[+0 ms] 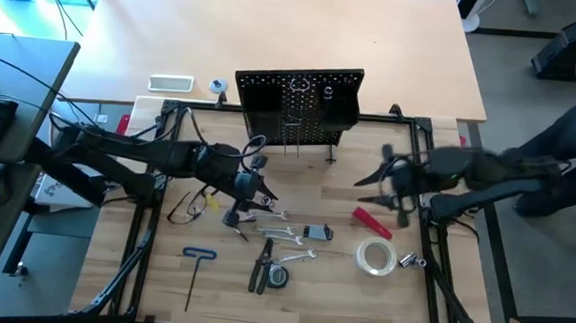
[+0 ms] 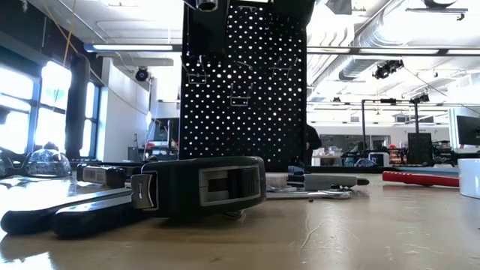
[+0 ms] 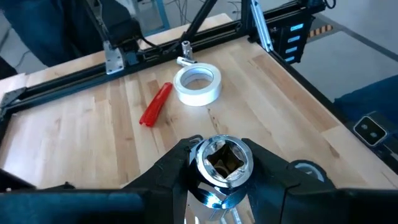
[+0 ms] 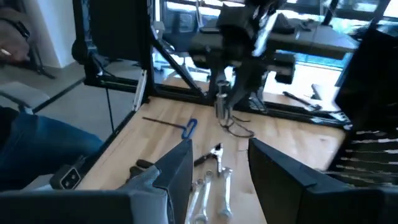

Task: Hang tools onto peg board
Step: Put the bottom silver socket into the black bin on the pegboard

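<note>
The black peg board point(image 1: 297, 102) stands upright at the table's far middle. It fills the middle of the low view point(image 2: 244, 82). My left gripper point(image 1: 256, 188) is shut on a silver socket-like tool point(image 3: 224, 162) above the wrenches point(image 1: 284, 231). My right gripper point(image 1: 368, 189) is open and empty, above the table just far of the red-handled tool point(image 1: 371, 222). The tape roll point(image 1: 374, 257), dark-handled pliers point(image 1: 261, 270), blue T-handle hex key point(image 1: 196, 266) and safety glasses point(image 1: 190, 208) lie flat on the table. My left gripper pinches the silver tool between its two fingers point(image 3: 177, 165). The tool's round end with a square hole point(image 3: 225, 158) faces the wrist camera. In the right wrist view the silver tool point(image 4: 222, 106) hangs below the fingers, clear of the table.
A tape measure point(image 1: 279, 276) lies by the pliers and stands close in the low view point(image 2: 202, 187). A white slab point(image 1: 171, 82) lies left of the peg board. A small metal piece point(image 1: 409, 259) lies beside the tape roll. Black frame rails run along the table's sides.
</note>
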